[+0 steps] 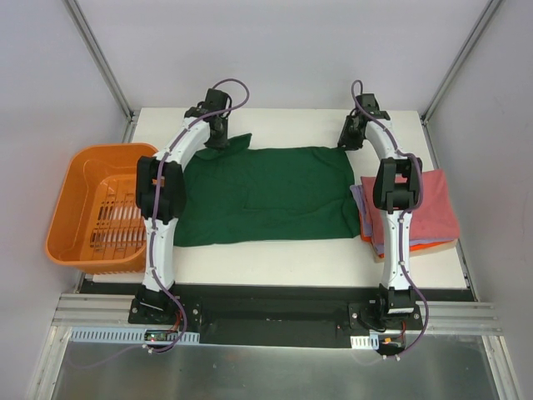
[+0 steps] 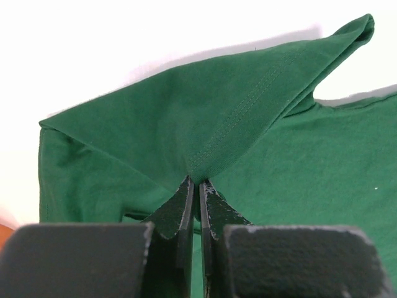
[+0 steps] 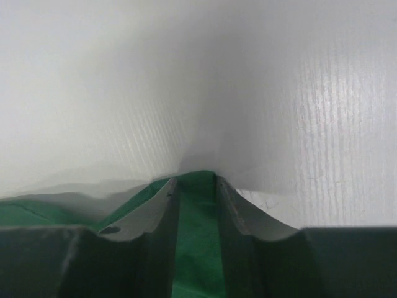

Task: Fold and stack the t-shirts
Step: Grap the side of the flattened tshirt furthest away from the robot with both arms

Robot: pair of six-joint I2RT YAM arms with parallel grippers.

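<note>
The left tool (image 2: 198, 181) is pinching shut on a raised fold of the dark green t-shirt (image 1: 266, 196), which is lying spread across the bench (image 1: 291, 260). The right tool (image 3: 195, 178) is straddling its far right corner, jaws partly apart; whether it is gripping, I cannot tell.

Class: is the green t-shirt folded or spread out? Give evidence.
Spread out: the green t-shirt lies wide across the table, a far corner pinched by the left gripper.
</note>
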